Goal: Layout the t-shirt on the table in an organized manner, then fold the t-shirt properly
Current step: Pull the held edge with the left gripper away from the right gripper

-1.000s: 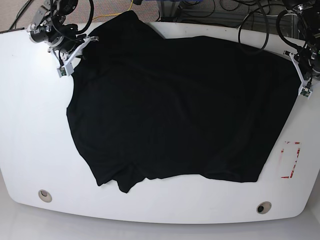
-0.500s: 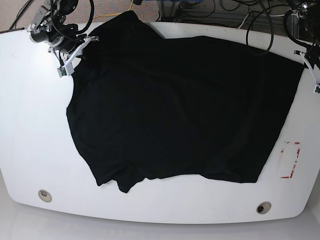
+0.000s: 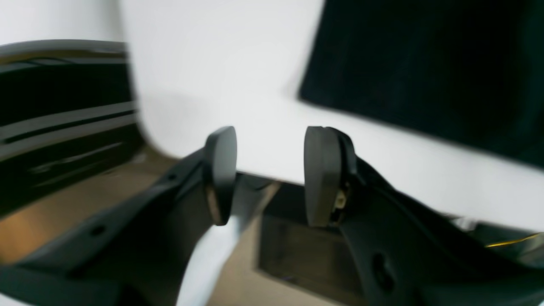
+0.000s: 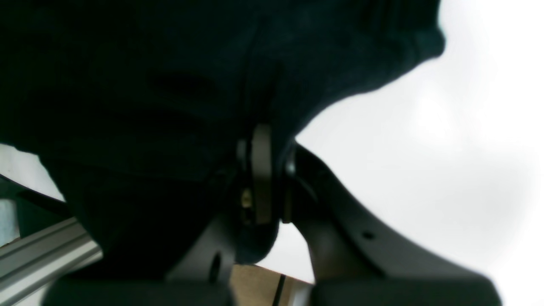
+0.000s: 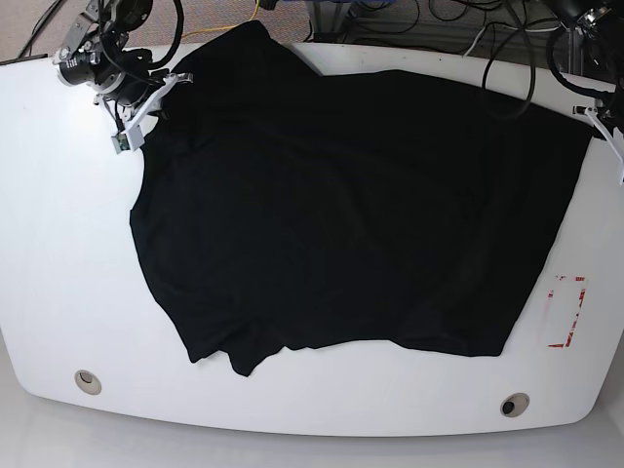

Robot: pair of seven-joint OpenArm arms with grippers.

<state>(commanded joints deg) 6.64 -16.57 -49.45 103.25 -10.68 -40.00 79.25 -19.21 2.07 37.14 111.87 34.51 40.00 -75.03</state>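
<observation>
The black t-shirt (image 5: pixel 341 205) lies spread over most of the white table (image 5: pixel 58 244), with wrinkles and its lower edge folded under. My right gripper (image 5: pixel 144 109) is at the shirt's far-left corner. The right wrist view shows this gripper (image 4: pixel 265 170) shut on a fold of the black fabric (image 4: pixel 148 85). My left gripper (image 5: pixel 612 132) is at the table's far-right edge, just off the shirt. The left wrist view shows it (image 3: pixel 272 170) open and empty over the table edge (image 3: pixel 204 76), with the shirt's corner (image 3: pixel 425 63) apart from it.
Two round grommet holes (image 5: pixel 88 380) (image 5: pixel 514 404) sit near the front edge. A red tape mark (image 5: pixel 568 312) is at the right. Black cables (image 5: pixel 487 49) hang behind the table. A metal rail (image 4: pixel 42 255) runs below the table edge.
My left gripper has drawn away from the shirt's right edge toward the far right, nearly out of the base view. The right gripper and shirt have barely moved.
</observation>
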